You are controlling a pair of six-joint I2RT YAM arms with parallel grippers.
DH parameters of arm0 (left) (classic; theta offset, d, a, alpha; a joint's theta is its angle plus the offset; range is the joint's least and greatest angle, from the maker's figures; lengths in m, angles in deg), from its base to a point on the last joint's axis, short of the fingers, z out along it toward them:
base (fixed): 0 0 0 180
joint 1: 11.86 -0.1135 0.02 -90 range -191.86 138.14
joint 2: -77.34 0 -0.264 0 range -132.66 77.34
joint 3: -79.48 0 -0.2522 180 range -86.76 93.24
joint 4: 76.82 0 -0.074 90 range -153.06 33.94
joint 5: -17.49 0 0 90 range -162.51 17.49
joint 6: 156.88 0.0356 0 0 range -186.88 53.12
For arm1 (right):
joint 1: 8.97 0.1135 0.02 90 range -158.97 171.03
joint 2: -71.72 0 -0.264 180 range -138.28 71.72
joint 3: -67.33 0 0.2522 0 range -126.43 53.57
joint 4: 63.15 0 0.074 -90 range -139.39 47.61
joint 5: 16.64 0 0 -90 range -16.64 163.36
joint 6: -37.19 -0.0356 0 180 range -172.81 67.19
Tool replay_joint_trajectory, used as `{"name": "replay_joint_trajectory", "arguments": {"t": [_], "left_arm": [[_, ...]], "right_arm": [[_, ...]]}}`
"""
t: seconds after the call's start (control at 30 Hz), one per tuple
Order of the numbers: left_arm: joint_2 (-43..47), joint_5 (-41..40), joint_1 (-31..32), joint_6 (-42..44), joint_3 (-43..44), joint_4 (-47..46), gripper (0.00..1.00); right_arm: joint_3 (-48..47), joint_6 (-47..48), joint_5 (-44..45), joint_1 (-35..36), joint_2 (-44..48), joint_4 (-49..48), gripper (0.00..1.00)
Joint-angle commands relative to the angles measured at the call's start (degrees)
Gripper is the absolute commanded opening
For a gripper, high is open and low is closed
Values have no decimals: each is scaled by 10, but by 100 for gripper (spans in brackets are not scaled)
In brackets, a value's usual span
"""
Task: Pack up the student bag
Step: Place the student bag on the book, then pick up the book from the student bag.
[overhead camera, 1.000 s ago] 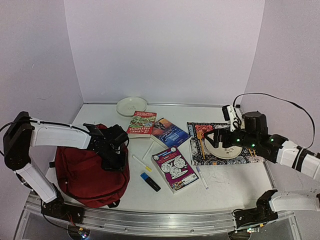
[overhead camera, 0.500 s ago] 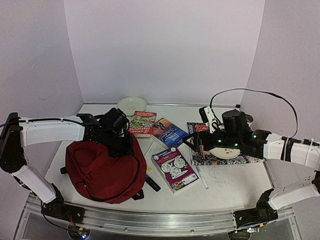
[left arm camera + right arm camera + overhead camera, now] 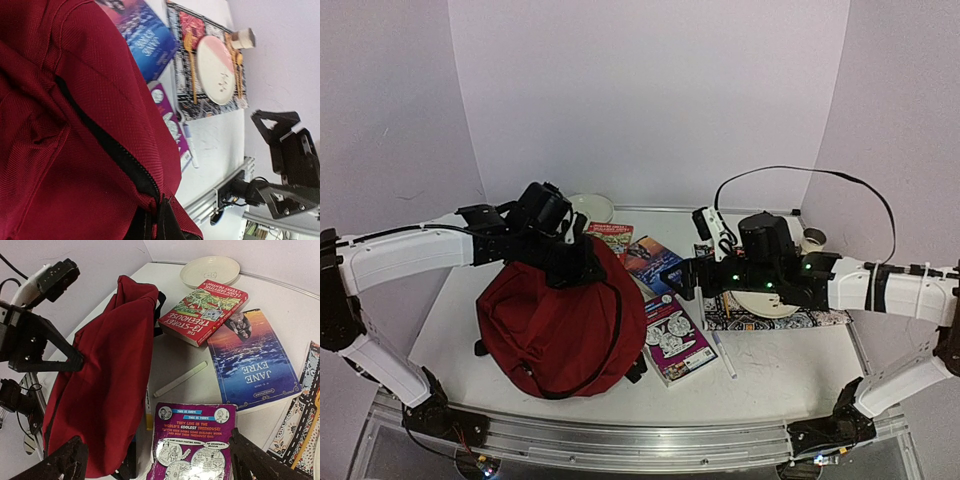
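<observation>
The left jaws are clenched on the top of the student bag [image 3: 555,330], pinching its dark red fabric beside the black zip [image 3: 105,145], at the end of the left arm [image 3: 410,250], which reaches in from the desk's left edge. The bag's upper part is bunched up at the jaws, and its lower part rests on the left half of the desk [image 3: 455,315], towards the near edge. The right jaws are released and wide apart, grasping nothing. They hang above the books at the middle of the desk on the right arm [image 3: 880,290], which stretches in from the right edge. Below them lies a purple book [image 3: 192,440], just beside the bag's right flank. Farther back, a blue "Jane Eyre" [image 3: 252,360] and a red "13-Storey Treehouse" [image 3: 207,310] lie side by side, with a white stick [image 3: 180,379] on the bare desk between the three books. A cream dish [image 3: 210,271] sits at the far edge. On the right half, a patterned mat [image 3: 810,322] carries a plate [image 3: 215,70] with a yellow fork [image 3: 191,75] alongside it. A small cup [image 3: 244,37] stands near the mat's far right corner.
</observation>
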Motion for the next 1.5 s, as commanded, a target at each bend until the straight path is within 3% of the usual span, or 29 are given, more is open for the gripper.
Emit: {"name": "replay_joint_trajectory", "arguments": {"t": [0.0, 0.37, 0.5, 0.6, 0.77, 1.07, 1.47], "left_arm": [[0, 63, 10, 43, 36, -44, 0], [-50, 69, 76, 120, 29, -84, 3], [-51, 56, 80, 125, 10, -109, 14], [-36, 30, 80, 126, 2, -111, 28], [18, -36, 72, 123, -31, -110, 38], [87, -47, -33, 76, -123, -114, 44], [-6, 9, -57, 38, -130, -193, 41]], "right_arm": [[-37, 15, 26, 2, -6, -13, 98], [-64, 7, 32, 2, -37, 5, 98], [-89, -2, 27, 2, -66, 16, 98], [-116, -13, 19, 2, -97, 31, 98], [-176, -26, 10, 2, -159, 81, 98], [-265, -30, -18, -6, -266, 159, 98], [-330, -19, -57, -28, -370, 187, 98]]}}
